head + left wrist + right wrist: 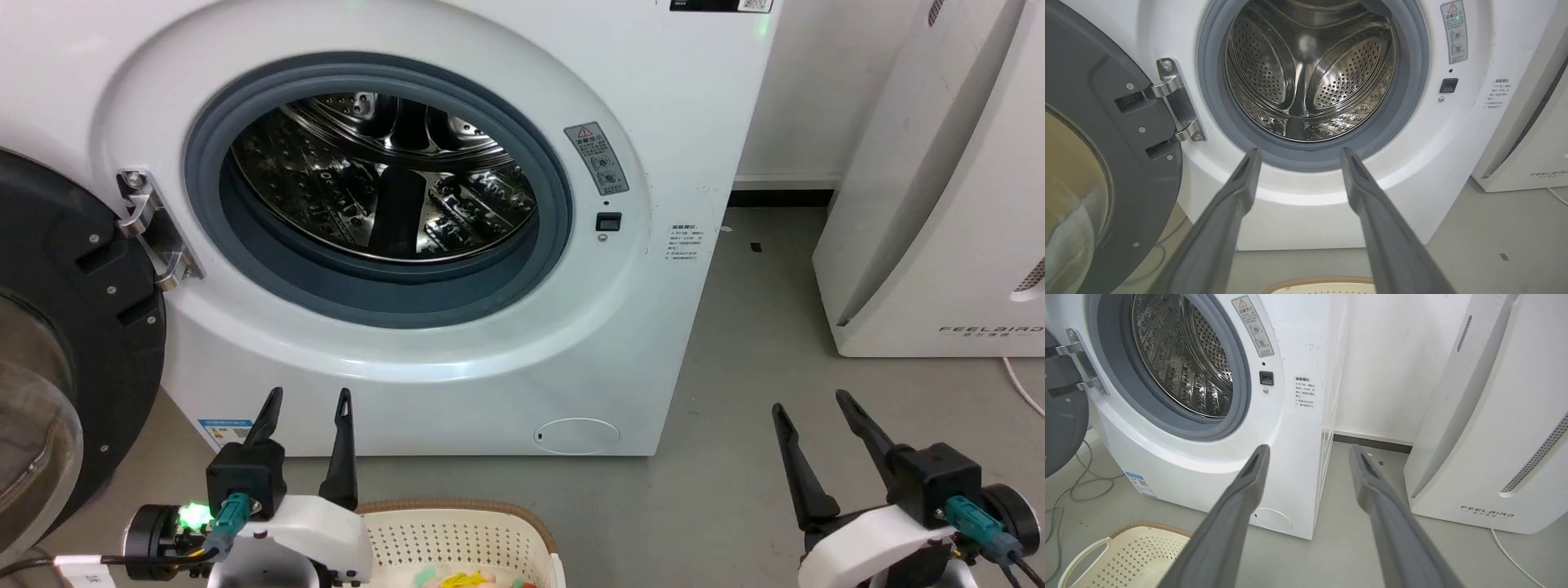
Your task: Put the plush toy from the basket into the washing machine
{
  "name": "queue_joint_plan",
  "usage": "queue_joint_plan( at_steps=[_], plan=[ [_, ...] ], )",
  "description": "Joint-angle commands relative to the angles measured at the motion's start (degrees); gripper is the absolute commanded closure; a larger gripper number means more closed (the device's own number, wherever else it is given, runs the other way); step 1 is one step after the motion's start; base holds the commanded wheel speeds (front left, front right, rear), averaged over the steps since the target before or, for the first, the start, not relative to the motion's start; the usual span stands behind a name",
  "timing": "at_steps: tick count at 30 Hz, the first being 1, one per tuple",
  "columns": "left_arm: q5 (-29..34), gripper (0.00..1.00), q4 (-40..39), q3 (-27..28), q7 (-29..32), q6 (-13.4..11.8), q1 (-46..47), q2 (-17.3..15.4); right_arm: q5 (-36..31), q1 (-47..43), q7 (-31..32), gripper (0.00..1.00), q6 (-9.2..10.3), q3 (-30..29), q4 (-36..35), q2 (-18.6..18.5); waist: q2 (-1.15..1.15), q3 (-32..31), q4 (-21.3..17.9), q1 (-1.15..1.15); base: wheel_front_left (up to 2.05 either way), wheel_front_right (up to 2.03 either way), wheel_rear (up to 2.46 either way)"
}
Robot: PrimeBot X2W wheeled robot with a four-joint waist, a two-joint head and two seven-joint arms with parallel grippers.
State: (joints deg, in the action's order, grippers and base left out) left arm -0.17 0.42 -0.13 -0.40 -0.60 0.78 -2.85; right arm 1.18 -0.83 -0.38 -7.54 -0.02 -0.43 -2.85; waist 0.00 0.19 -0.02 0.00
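Plush toy (467, 581) lies in basket (457, 508); left tool (309, 394), right tool (810, 402) gape empty.

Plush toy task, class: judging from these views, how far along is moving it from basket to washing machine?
Done: the washing machine has its door open; the drum shows no toy. In hand: nothing; left gripper and right gripper are open and empty. Left: the plush toy lies in the basket, so grasping, carrying and dropping it in remain.

Plain grey floor (735, 457): washing machine (457, 408) standing far left, white FEELBIRD appliance (939, 245) to its right, cream basket (457, 543) near, in front of the washer, thin white cable (1020, 390) beside the appliance.
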Motion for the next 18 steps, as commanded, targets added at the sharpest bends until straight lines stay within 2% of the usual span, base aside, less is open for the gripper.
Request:
queue_joint_plan(
  at_steps=[1, 18],
  plan=[
    [-0.4, 0.0, 0.3, -0.2, -0.7, -0.4, 0.3, 0.0, 0.9, 0.1, -0.8, 0.0, 0.0, -0.2, -0.6, 0.0, 0.0, 0.1, 0.0, 0.0, 0.0, 0.0, 0.0],
    [-0.7, 0.0, 6.1, -1.5, -2.6, 0.8, 3.1, 0.0, 3.2, 1.1, -2.7, 0.0, 0.01, -0.1, -2.2, 0.0, 0.0, 2.5, -0.4, 0.0, 0.0, 0.0, 0.0]
  ],
)
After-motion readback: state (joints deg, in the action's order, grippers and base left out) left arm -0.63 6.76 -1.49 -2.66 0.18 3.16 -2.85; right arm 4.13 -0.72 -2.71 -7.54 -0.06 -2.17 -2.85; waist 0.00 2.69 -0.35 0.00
